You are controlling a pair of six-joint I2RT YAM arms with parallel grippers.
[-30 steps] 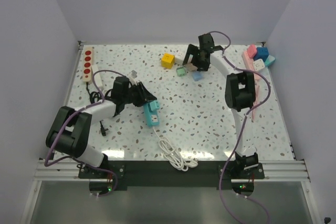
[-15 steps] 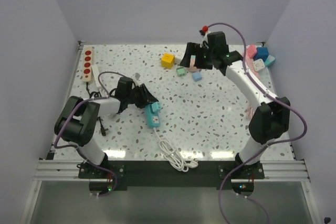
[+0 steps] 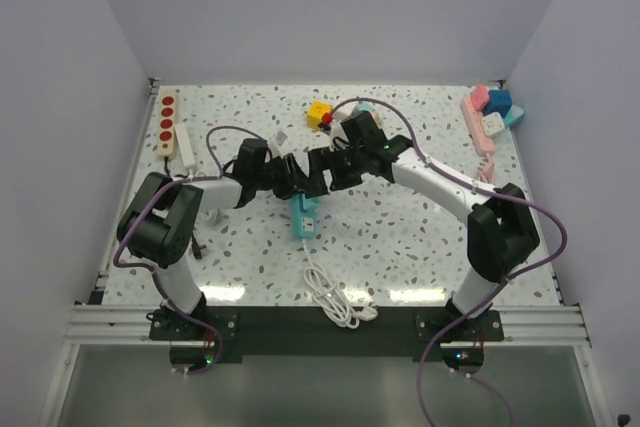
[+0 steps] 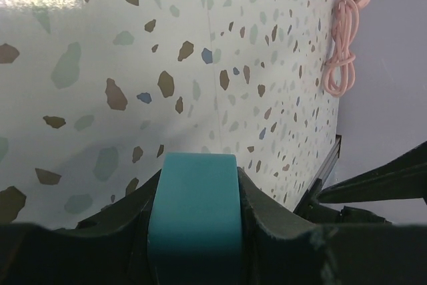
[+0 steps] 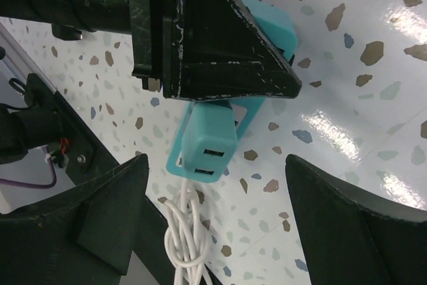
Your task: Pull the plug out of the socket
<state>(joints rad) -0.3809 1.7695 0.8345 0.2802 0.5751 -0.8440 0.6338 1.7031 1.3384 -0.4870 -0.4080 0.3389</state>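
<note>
A teal socket strip [image 3: 305,217] lies mid-table, its white cord [image 3: 338,302] coiled toward the near edge. My left gripper [image 3: 288,179] is shut on the strip's far end, and the teal body [image 4: 193,221] fills the gap between its fingers. A teal cube plug [image 5: 208,139] with two USB ports sits in the strip, next to the left gripper's fingers [image 5: 213,38]. My right gripper [image 5: 217,159] is open, with a finger on each side of the plug and apart from it. In the top view it [image 3: 322,171] hovers just over the strip.
A yellow cube [image 3: 318,114] and a white plug [image 3: 278,140] lie behind the grippers. A white strip with red sockets [image 3: 167,119] lies far left. A pink strip [image 3: 478,125] and coloured blocks [image 3: 497,102] are far right. A pink cable [image 4: 340,51] lies on the right side.
The right arm swung from the far blocks to the table's middle and now straddles the plug. The left gripper slid the teal strip to the right.
</note>
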